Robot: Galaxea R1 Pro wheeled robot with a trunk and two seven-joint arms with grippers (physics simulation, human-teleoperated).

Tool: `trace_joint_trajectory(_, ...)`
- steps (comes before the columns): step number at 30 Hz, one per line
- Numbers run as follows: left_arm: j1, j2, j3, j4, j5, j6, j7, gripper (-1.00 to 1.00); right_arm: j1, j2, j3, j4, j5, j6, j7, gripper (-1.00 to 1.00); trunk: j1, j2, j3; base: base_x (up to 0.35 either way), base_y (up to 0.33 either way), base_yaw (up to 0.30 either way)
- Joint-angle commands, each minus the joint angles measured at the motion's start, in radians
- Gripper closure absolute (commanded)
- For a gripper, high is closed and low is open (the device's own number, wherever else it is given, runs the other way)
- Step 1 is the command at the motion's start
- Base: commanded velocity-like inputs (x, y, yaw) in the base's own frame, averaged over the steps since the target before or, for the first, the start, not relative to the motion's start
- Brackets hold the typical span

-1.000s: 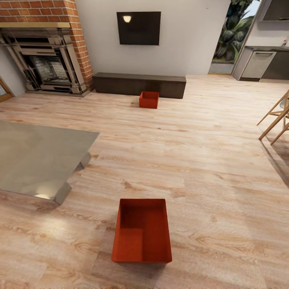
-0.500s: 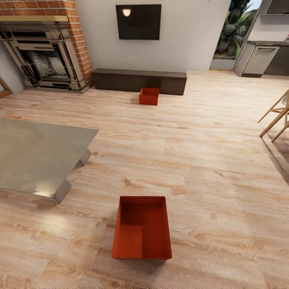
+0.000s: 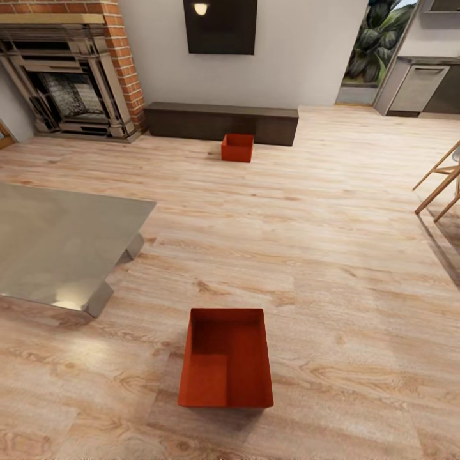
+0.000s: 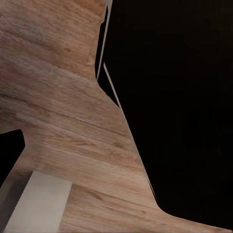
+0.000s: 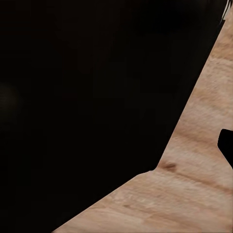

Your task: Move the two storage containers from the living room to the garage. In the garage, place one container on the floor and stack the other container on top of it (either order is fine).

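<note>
Two orange-red storage containers stand on the light wood planks of the living room. The nearer container lies open and empty close in front of me, slightly left of centre. The farther container sits against the long dark bench by the back wall. Both wrist views look past a large black mass onto wood flooring. A small dark shape at the edge of the left wrist view and another in the right wrist view may be fingers; how the jaws stand is unclear.
A low metallic table juts in from the left. The brick fireplace and wall TV are at the back. Wooden chair legs stand at the right edge. Open planks stretch between the two containers.
The whole head view has shifted, with the far wall, bench and far container sliding upward in the picture: the camera moved. Neither container has moved on the floor.
</note>
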Motion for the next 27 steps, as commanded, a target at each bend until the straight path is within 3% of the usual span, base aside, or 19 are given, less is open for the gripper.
trace_joint_trajectory(1,0.000,0.000,0.000,-0.001,0.005,-0.002,0.000,-1.00,-0.001,0.001,0.004,0.003,0.002,-0.005,-0.005,-1.00,0.000,0.000,-0.002,0.000,0.000,0.000)
trace_joint_trajectory(22,0.000,-0.002,0.012,-0.001,0.015,0.000,0.001,-1.00,-0.001,0.000,0.015,0.003,0.012,-0.008,-0.003,-1.00,0.000,0.000,-0.006,0.000,0.000,0.000)
trace_joint_trajectory(27,0.000,-0.012,0.015,-0.004,0.014,0.000,-0.002,-1.00,-0.001,0.001,0.015,0.003,0.013,-0.008,-0.003,-1.00,0.000,0.000,-0.006,0.000,0.000,0.000)
